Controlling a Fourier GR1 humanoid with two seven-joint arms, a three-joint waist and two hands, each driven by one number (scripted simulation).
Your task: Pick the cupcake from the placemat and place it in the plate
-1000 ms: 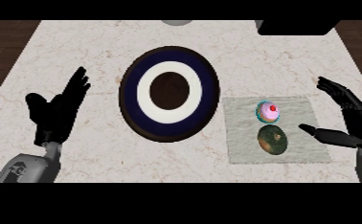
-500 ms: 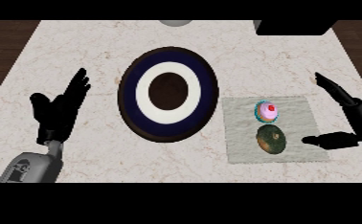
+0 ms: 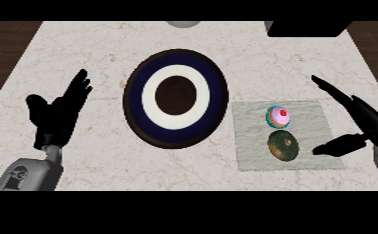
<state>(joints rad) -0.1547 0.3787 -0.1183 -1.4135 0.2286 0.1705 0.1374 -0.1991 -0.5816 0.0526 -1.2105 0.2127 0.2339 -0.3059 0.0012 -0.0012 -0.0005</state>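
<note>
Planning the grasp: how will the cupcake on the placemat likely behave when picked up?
The cupcake looks small, so it is probably light. Its pink frosted top would likely smear if squeezed from above. Short and wide, it seems unlikely to tip, though the round green item close beside it may get nudged.
</note>
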